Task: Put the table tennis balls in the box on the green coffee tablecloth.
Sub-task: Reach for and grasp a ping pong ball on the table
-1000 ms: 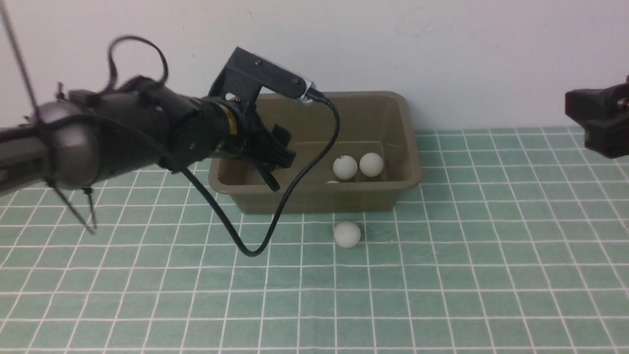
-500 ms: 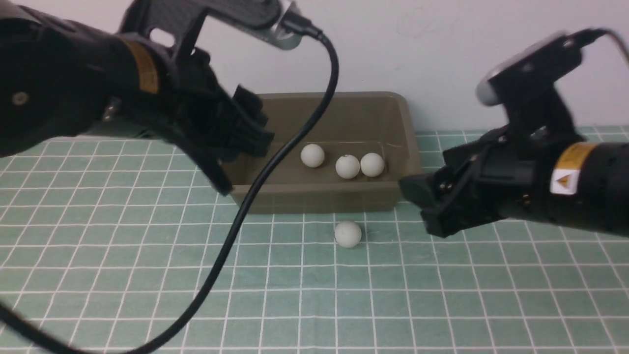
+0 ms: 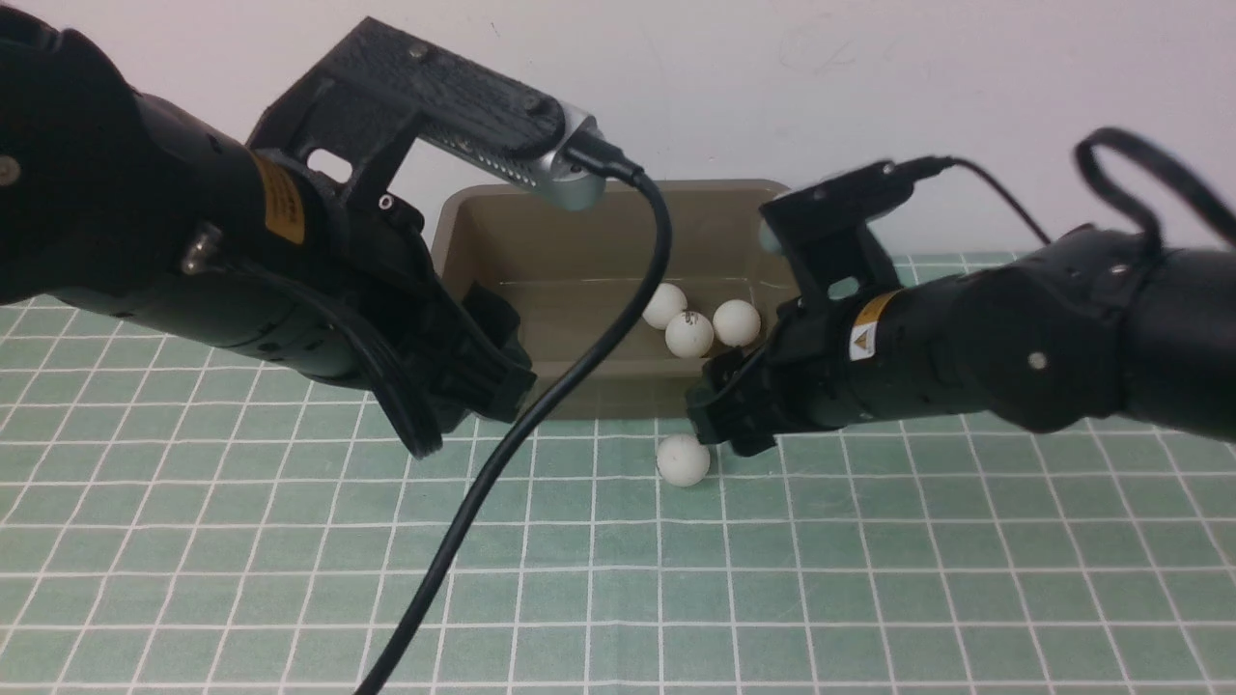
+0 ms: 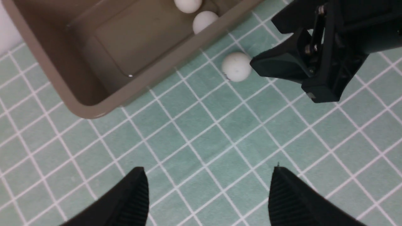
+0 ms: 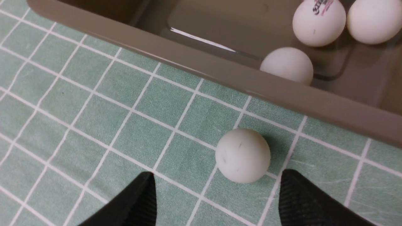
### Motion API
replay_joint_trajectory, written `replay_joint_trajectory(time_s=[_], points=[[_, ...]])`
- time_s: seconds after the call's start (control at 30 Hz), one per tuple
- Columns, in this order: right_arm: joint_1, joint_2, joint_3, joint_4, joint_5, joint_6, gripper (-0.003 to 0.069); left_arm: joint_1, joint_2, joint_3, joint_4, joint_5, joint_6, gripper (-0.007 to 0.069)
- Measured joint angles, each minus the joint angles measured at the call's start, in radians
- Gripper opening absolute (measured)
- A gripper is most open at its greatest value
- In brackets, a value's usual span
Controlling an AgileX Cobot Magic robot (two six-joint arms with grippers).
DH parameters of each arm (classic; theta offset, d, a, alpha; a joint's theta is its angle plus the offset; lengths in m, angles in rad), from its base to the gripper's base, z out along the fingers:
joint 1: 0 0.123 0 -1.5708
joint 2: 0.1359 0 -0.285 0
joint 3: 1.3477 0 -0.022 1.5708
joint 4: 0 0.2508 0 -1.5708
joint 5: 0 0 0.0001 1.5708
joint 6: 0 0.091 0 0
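Green tablecloth (image 3: 869, 598) carries the box (image 3: 715, 222) against the wall, with three table tennis balls (image 3: 689, 334) visible inside. The left tool (image 3: 463, 405) hangs open and empty. The right tool (image 3: 724, 425), jaws spread and holding nothing, is coming down from well above the loose ball (image 3: 683, 459) just before the box's front wall. Centre the ball between the fingers, then close gently so it cannot squirt away.
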Motion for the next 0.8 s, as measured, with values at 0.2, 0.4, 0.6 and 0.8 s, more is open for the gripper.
replay_joint_trajectory(time_s=[0.2,0.4,0.6,0.8], points=[[0.009,0.040,0.000,0.036,-0.049,-0.001,0.0472,0.000,-0.036,0.000,0.021,0.005,-0.006,0.0457],[0.033,0.069,-0.001,0.041,-0.084,-0.002,0.0472,-0.001,-0.104,0.000,0.027,0.005,-0.006,0.0457],[0.056,0.104,-0.001,0.049,-0.131,-0.002,0.0472,-0.001,-0.170,0.000,0.060,0.016,0.000,0.0457],[0.061,0.139,-0.002,0.048,-0.161,-0.002,0.0472,-0.001,-0.195,0.000,0.093,0.040,0.000,0.0457]])
